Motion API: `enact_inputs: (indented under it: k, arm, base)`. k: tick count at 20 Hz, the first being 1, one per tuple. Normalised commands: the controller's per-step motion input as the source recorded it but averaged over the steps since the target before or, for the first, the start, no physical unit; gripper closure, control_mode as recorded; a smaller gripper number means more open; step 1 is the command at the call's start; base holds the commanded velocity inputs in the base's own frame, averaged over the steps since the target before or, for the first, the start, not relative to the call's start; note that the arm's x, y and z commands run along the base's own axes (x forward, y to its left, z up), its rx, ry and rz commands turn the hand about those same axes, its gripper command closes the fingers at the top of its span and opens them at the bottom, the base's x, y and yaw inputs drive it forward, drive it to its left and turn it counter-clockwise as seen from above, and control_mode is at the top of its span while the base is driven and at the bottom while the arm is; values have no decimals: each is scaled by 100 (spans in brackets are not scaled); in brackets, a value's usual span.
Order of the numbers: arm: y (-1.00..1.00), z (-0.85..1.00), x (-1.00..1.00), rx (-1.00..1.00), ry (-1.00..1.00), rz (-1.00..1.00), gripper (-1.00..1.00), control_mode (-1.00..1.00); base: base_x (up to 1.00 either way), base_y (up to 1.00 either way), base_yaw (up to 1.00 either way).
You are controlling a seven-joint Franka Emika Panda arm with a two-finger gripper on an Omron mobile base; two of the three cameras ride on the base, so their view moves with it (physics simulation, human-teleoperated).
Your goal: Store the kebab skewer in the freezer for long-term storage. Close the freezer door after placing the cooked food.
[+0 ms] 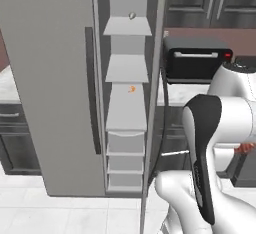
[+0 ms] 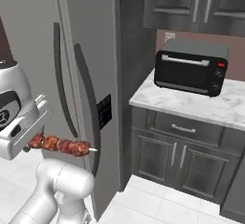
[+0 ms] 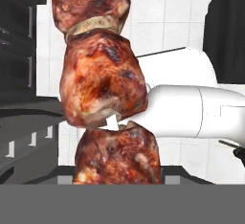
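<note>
Hanging at the right base view's lower left, the end effector [image 2: 32, 141] pinches the kebab skewer [image 2: 60, 145] level; its fingertips are hidden behind the meat.

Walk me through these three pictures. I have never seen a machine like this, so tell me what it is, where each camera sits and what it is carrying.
This is a white robot arm on a driving base in a rendered kitchen. Two pictures come from cameras on the base, behind the arm to its left and right. The third looks out from the hand itself. The gripper is shut on the kebab skewer, reddish-brown meat chunks on a thin pale stick, seen huge in the hand view. The tall grey fridge stands open, showing the freezer with white shelves and drawers. A black toaster oven sits on the pale marble counter.
</note>
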Motion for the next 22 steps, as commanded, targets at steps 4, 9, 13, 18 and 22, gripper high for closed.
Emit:
enact_inputs:
  k: [4, 9, 13, 18, 22]
  arm:
    - [0, 0, 0, 0, 0, 0, 100, 100]
    - [0, 0, 0, 0, 0, 0, 100, 100]
    - [0, 0, 0, 0, 0, 0, 100, 100]
    - [0, 0, 0, 0, 0, 0, 100, 100]
    - [0, 0, 0, 0, 0, 0, 100, 100]
  base:
    - [-10, 87, -11]
    - [0, 88, -15]
    - [0, 87, -19]
    - [6, 67, -31]
    - [18, 14, -26]
